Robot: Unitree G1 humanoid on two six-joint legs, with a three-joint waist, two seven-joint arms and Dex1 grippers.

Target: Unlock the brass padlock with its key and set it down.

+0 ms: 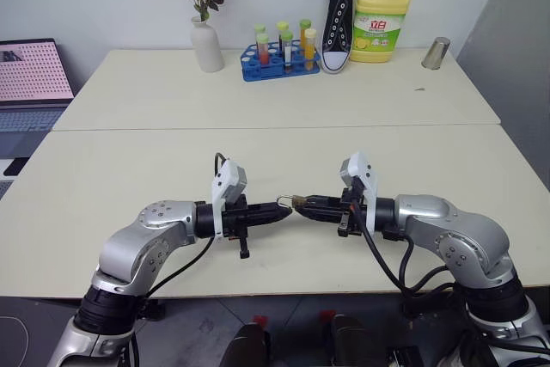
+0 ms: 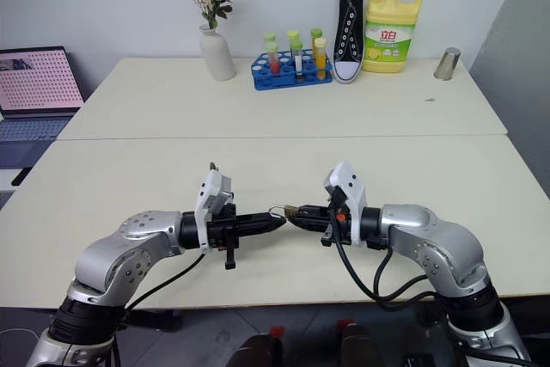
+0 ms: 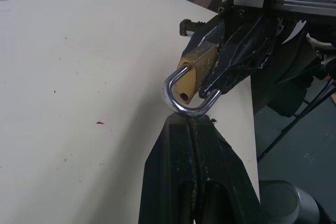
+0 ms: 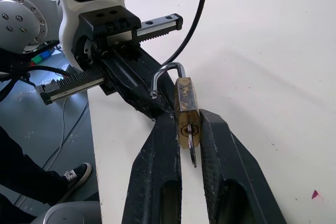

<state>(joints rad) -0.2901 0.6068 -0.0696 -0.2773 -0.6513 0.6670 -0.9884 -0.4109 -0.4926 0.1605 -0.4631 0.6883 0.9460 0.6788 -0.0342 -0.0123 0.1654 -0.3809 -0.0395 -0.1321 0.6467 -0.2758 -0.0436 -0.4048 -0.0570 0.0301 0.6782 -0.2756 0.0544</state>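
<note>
The two arms meet tip to tip above the nearer half of the tabletop [image 1: 258,139], well forward of the clutter along the far side. The right end effector [image 4: 190,129] is clamped narrowly on the brass padlock [image 4: 186,109], pinching the golden body from both sides so the shackle end points toward the other arm and the keyhole face looks back along its own fingers. The key [image 4: 192,156] sits in that keyhole, its thin silvery blade hanging out between the fingers. This hold seems meant to steady the body while the other arm works the shackle.

The left end effector [image 3: 190,124] is fully closed, its tip right against the curve of the silver shackle. One shackle leg looks lifted clear of the body, which suggests the lock is already open, and the gap is wide and plain to see. Whether the left tips actually pinch the shackle or only press on it is unclear
</note>
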